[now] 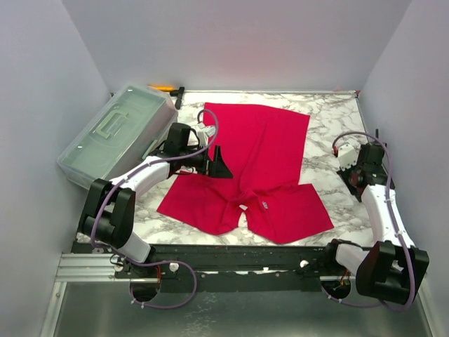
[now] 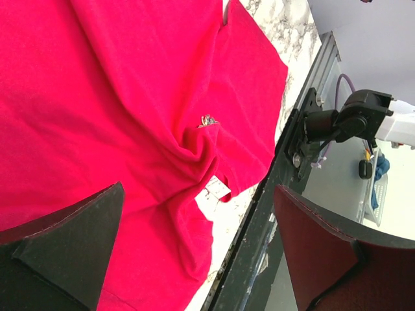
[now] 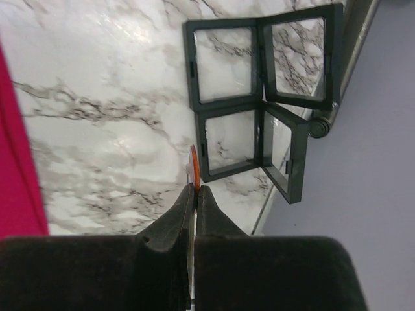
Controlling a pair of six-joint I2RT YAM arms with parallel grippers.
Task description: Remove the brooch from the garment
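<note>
The garment (image 1: 259, 158), a bright red T-shirt, lies crumpled on the marble table, neck towards the front edge, with a white label (image 2: 218, 188) at the neck. The brooch (image 2: 207, 120), a small metallic piece, is pinned to a fold near the collar; from above the brooch (image 1: 266, 205) shows right of the label. My left gripper (image 1: 219, 166) hovers open over the shirt's left part, and in the wrist view the left gripper (image 2: 198, 189) has nothing between its fingers. My right gripper (image 3: 195, 188) is off the cloth at the right, shut on a thin orange piece (image 3: 192, 163).
A translucent lidded toolbox (image 1: 116, 130) stands at the back left, with an orange-handled tool (image 1: 165, 88) behind it. Black hinged frames with clear panes (image 3: 259, 97) lie on the marble at the right edge, just beyond the right gripper (image 1: 351, 172). The black front rail (image 2: 259, 233) runs beside the collar.
</note>
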